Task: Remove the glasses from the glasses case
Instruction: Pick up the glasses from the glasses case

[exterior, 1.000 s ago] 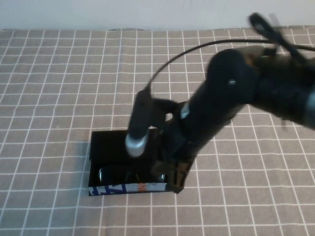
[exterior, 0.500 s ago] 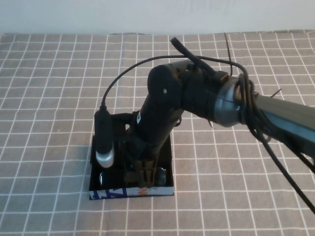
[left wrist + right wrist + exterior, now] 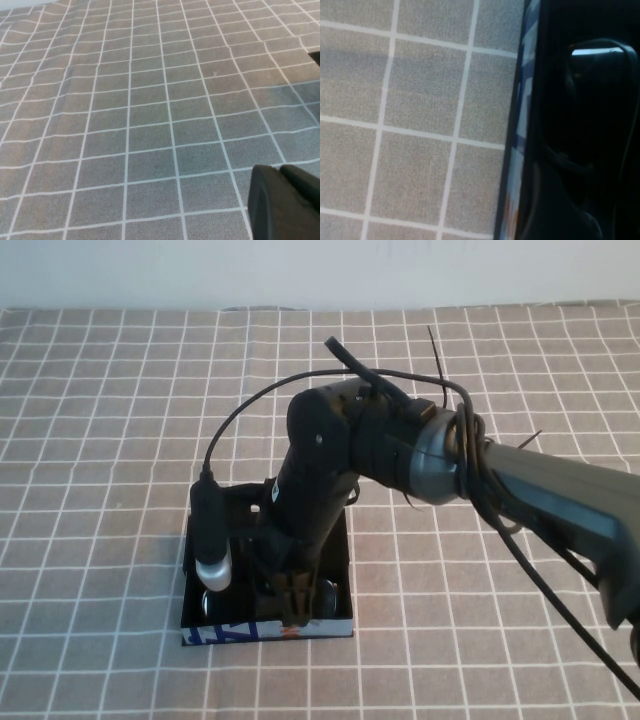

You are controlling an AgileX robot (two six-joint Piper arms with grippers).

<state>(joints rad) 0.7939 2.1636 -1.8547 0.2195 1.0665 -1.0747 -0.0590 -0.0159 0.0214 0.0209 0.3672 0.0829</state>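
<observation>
- The glasses (image 3: 215, 602) lie inside the open glasses case (image 3: 340, 545), low against its printed front edge; only two dark lenses show in the high view, and a curved lens rim (image 3: 600, 100) in the right wrist view.
- The glasses case sits flat on the checked tablecloth (image 3: 100, 390), its blue, white and orange front strip (image 3: 265, 630) toward the robot.
- The right gripper (image 3: 292, 592) reaches down into the case, its tips just behind the printed strip and between the visible lenses.
- Whether its fingers are spread or pinching the glasses cannot be told; the arm hides them.
- A black cylinder with a white tip (image 3: 212, 535) hangs over the case, left of those fingers.
- The left gripper (image 3: 285, 202) shows only as a dark corner above bare cloth; its fingers' state cannot be told.
</observation>
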